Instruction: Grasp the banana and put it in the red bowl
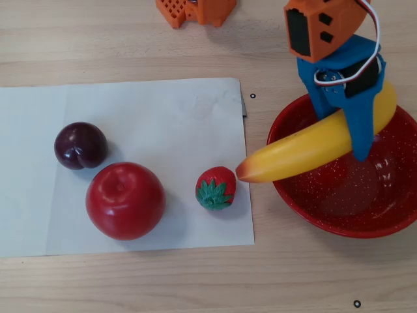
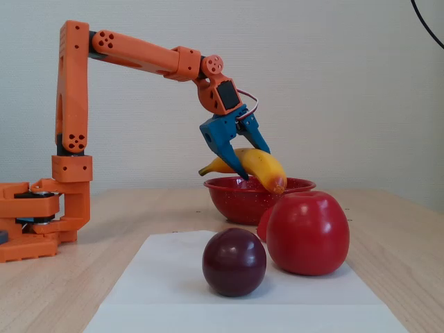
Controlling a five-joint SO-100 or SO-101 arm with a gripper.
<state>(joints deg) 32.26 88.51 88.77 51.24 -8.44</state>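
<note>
Nearest the camera in the fixed view, a dark purple plum point(image 2: 234, 262) sat on a white sheet of paper point(image 2: 166, 277) spread over the wooden desk point(image 2: 62, 291), and just behind it to the right stood a large smooth red apple point(image 2: 307, 233), the two close but apart. A sliver of red showed between the apple and the bowl behind it, probably the small strawberry point(image 1: 215, 188) with its green leafy cap, which the overhead view placed near the paper's right edge, clear of the apple and the plum. Farther back, off the paper, the red bowl point(image 2: 232, 198) rested on the desk; from above its speckled rim point(image 1: 391, 229) lay to the right of the sheet. The blue pincer point(image 2: 243, 168) was closed around the banana point(image 2: 263, 168), its fingers straddling the fruit about midway along in the overhead view point(image 1: 357, 147). The banana point(image 1: 296, 154) was held in the air just over the bowl, slanting across it: the green stem end pointed up and to the right over the bowl's far rim, while the orange-red tip stuck out past the left rim, ending close to the strawberry. In the fixed view that tip dipped to about rim height. Behind all this the orange arm point(image 2: 139, 57) reached over from its base point(image 2: 38, 222) at the left of the fixed view, against a pale wall point(image 2: 347, 83).
</note>
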